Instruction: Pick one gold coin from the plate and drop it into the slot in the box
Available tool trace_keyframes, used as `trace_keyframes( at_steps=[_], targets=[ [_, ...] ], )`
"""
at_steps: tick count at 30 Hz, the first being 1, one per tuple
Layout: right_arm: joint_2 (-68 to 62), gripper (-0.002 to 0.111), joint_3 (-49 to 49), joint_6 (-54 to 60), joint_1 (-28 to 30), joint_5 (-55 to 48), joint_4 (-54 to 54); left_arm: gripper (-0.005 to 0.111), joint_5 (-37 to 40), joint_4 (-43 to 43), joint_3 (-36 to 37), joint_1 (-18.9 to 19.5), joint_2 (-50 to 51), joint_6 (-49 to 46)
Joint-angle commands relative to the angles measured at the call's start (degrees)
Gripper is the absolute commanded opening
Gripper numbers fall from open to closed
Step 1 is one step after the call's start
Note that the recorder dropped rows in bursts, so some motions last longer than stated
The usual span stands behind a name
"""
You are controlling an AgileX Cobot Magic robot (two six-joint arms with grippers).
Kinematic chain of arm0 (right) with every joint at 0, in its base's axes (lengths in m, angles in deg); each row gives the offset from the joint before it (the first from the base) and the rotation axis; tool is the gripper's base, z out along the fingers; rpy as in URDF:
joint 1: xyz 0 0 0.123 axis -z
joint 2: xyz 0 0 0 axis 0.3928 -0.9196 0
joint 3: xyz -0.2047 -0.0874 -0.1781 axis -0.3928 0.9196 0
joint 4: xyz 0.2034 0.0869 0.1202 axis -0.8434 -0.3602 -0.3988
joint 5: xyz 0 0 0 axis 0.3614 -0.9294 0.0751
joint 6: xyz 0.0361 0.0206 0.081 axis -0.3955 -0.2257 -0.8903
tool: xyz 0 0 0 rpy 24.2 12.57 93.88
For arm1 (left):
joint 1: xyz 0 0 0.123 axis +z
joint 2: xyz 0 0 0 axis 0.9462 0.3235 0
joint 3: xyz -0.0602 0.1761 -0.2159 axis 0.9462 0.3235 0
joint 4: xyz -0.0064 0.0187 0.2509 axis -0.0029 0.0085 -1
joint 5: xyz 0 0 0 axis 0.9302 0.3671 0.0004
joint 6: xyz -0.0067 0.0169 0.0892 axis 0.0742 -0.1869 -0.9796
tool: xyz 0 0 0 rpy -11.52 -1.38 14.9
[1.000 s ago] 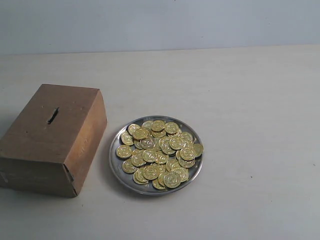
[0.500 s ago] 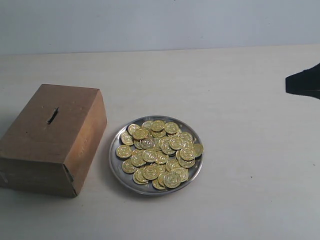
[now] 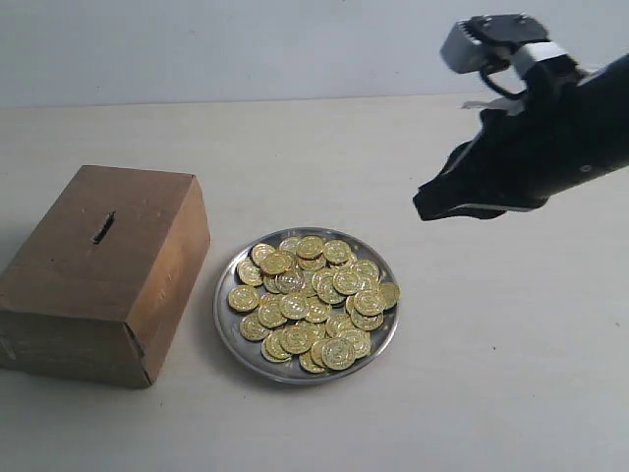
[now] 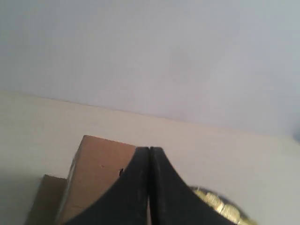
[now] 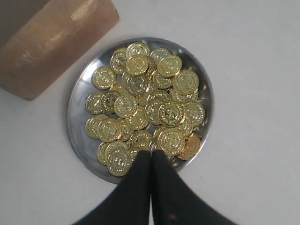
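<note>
Right arm (image 3: 560, 138): bulky matte-black shell, rounded edges. On top sits a grey boxy cam housing (image 3: 470, 44) w/ a white band (image 3: 536, 51) beside it; a thin dark cable (image 3: 494, 84) loops underneath, plus a small white tag (image 3: 480, 103). Right gripper (image 3: 425, 208) narrows to a blunt black tip. Left gripper (image 4: 149, 152): 2 smooth black fingers (image 4: 131, 187), outer edges curving wide toward the base, slight sheen.

A robot test bench of the kind found in a lab is suggested, rather than a home or shop. A plain pale tabletop (image 3: 491, 393) is backed on the far side by a bare bluish-grey wall (image 3: 246, 44). Only a few props are laid out: a cardboard box (image 3: 98, 265) on the left and a metal plate (image 3: 222, 315) of gold coins (image 3: 313, 300) near the middle. A black robot arm (image 3: 560, 138) is seen on the right.
</note>
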Motion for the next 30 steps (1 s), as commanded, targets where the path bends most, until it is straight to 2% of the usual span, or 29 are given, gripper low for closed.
trace_keyframes(
  at_steps=[1,5,12,17,19,22,23,25,27,30],
  targets=[
    [-7.25,0.0,-3.81,-7.58,-5.12,4.09,7.95,0.0,7.96,0.69,-6.09,-1.51,9.06,-21.01],
    [-12.56,0.001,-7.69,-16.37,-9.69,4.93,20.38,0.0,7.46,1.08,-7.17,-3.25,15.87,-33.29],
    [-21.45,0.015,-15.24,-29.39,-15.92,3.99,34.69,0.0,3.66,2.96,-7.17,-8.38,24.71,-46.28],
    [-28.83,0.021,-22.61,-37.83,-17.85,-3.09,42.47,0.0,-0.46,3.1,-7.05,-13.22,29.4,-52.32],
    [-32.99,0.03,-26.8,-39.98,-18.14,-8.29,45.91,0.001,-1.14,3.1,-7.05,-15.85,32.37,-55.09],
    [-35.0,0.044,-28.82,-39.98,-18.14,-10.03,45.7,0.012,-2.37,3.1,-7.05,-18.64,33.87,-55.96],
    [-35.42,0.056,-29.34,-39.65,-18.14,-10.03,44.25,0.026,-3.79,3.1,-7.05,-19.89,34.52,-55.96],
    [-35.52,0.064,-29.34,-37.16,-18.14,-8.95,42.75,0.041,-4.19,3.1,-7.05,-20.02,34.62,-55.96],
    [-35.52,0.065,-29.34,-36.81,-18.14,-7.69,42.35,0.06,-4.47,3.1,-7.05,-20.02,34.62,-55.96],
    [-36.32,0.063,-29.34,-36.81,-18.14,-7.55,42.22,0.063,-4.47,3.1,-7.05,-20.02,34.62,-56.07]
  ],
)
